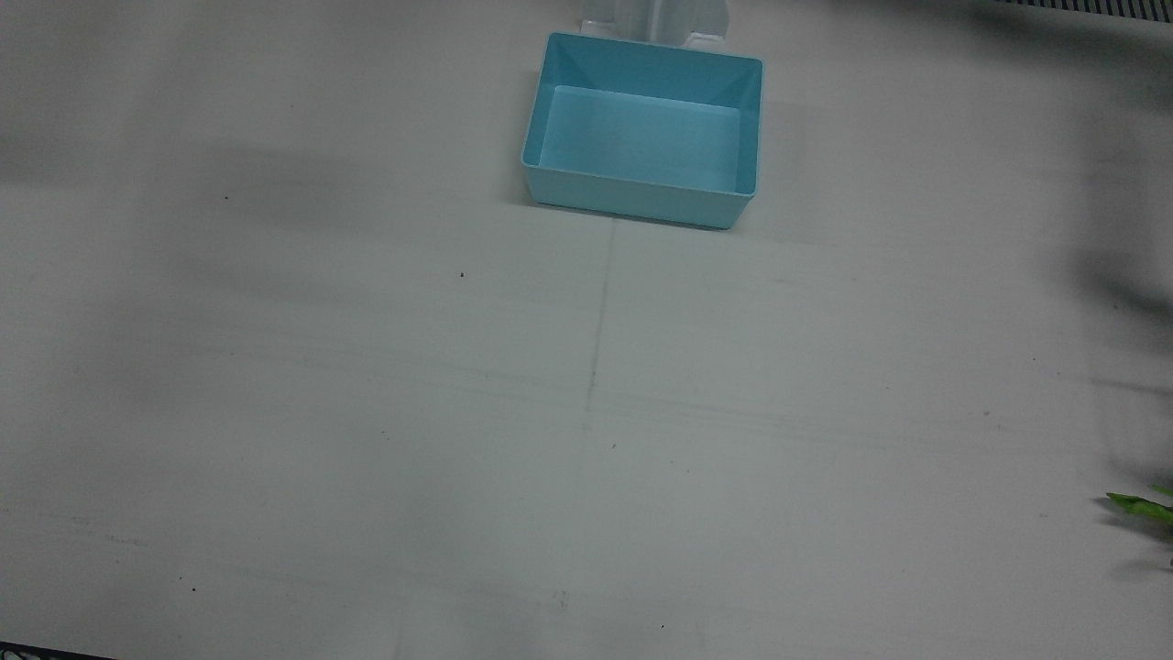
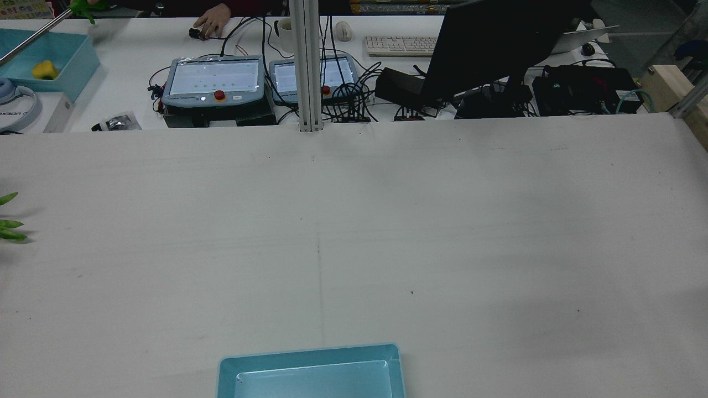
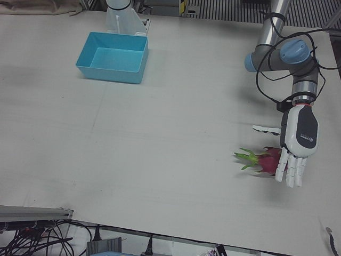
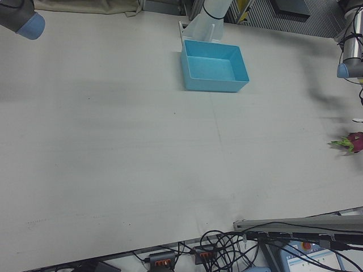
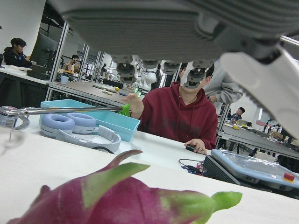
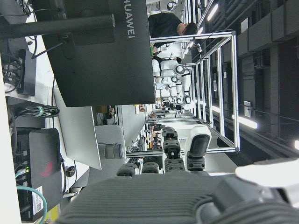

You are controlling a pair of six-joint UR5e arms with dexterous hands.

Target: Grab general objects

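Note:
A pink dragon fruit (image 3: 268, 160) with green leaf tips lies on the white table near its left side. It also shows at the edge of the right-front view (image 4: 353, 141), and fills the bottom of the left hand view (image 5: 117, 198). My left hand (image 3: 298, 143) hangs just above and beside the fruit, fingers (image 3: 292, 169) straight, apart and pointing nearly level across the table, holding nothing. Only the leaf tips (image 1: 1141, 504) (image 2: 8, 229) reach the front and rear views. My right hand (image 6: 187, 186) shows only in its own view, holding nothing, facing away from the table.
A light blue bin (image 3: 113, 57) (image 1: 641, 197) stands empty at the robot's side of the table, in the middle. Beyond the far edge are teach pendants (image 2: 213, 80), cables, a monitor (image 2: 498, 44) and a person's hand (image 2: 213, 25).

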